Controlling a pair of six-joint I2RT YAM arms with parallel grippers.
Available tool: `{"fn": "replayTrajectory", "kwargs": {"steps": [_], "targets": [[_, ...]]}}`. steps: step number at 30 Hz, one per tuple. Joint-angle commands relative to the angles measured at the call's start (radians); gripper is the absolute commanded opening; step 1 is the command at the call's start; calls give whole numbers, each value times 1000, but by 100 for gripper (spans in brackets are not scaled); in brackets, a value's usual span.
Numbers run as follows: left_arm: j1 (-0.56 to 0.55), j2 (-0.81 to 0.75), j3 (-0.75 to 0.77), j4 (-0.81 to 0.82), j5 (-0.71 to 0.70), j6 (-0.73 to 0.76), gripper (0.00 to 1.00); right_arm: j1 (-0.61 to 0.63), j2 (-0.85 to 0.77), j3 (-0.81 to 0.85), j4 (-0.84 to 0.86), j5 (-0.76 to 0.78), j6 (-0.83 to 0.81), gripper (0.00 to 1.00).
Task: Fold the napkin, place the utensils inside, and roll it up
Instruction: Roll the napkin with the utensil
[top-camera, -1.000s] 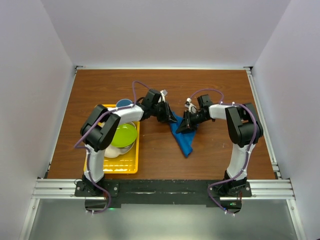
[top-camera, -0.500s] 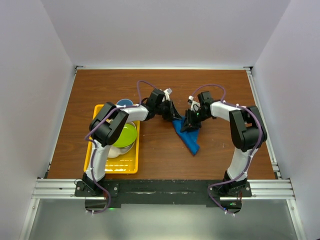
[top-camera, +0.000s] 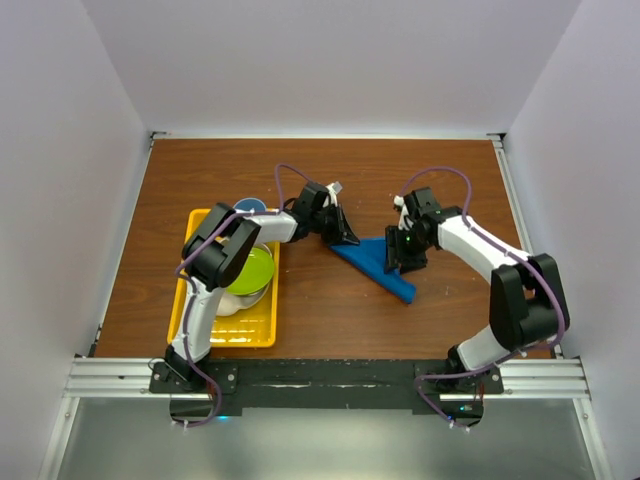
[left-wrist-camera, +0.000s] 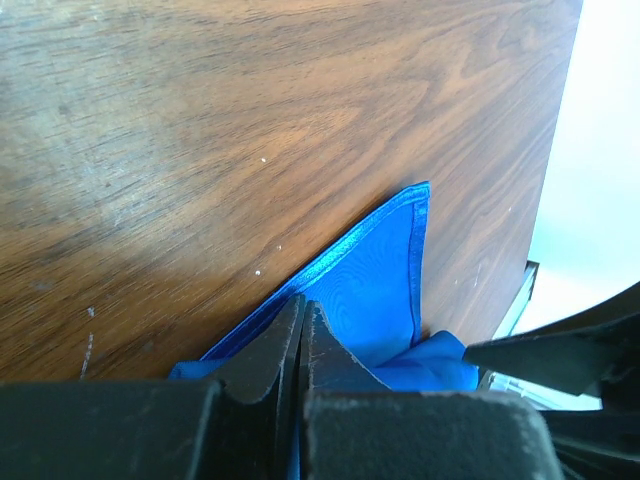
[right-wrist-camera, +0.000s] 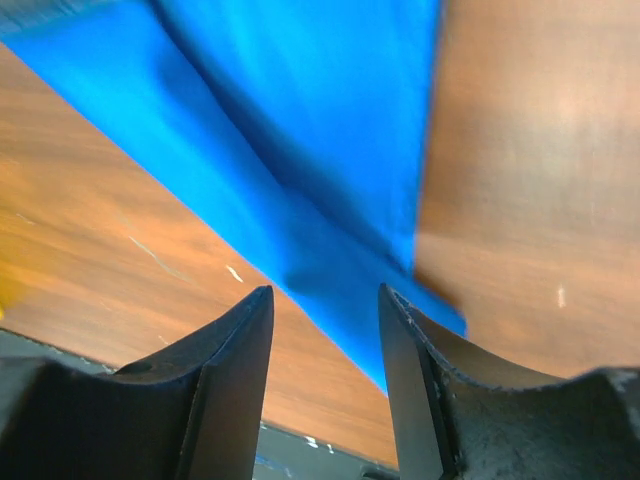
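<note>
Blue napkin (top-camera: 378, 263) lying in a folded triangle at the middle of the surface (top-camera: 200, 180).
The left fingers (left-wrist-camera: 262, 358) are clenched on the napkin's left corner; the right fingers (right-wrist-camera: 228, 350) stand released, spread above its right side, gripping nothing.

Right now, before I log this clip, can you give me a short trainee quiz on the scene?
1. True or false: the right hand is clamped shut on the bright blue cloth napkin.
2. Where is the lime-green round bowl? A) in the yellow plastic tray B) on the napkin C) on bare wood.
3. Fill in: the fingers of the left hand are ___ at the napkin's corner.
Key: 1 false, its jaws stand apart; 2 A; 3 shut.
</note>
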Motion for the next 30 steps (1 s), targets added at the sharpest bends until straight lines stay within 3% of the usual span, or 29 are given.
{"fn": "replayTrajectory", "kwargs": {"steps": [1, 7, 12, 15, 21, 30], "targets": [[13, 40, -26, -110, -58, 85, 1, -2, -86, -110, -45, 99, 29, 50], [14, 26, -14, -123, -58, 99, 0, 41, -70, -62, -24, 146, -31, 46], [17, 17, 18, -185, -51, 120, 0, 144, -150, 23, 19, 212, -152, 57], [20, 19, 34, -202, -46, 131, 0, 187, -158, 24, 60, 163, -265, 61], [34, 31, 55, -229, -21, 151, 0, 339, -54, 34, 103, 252, -430, 65], [56, 57, 72, -272, 9, 193, 0, 423, 103, 69, 148, 457, -468, 65]]}}
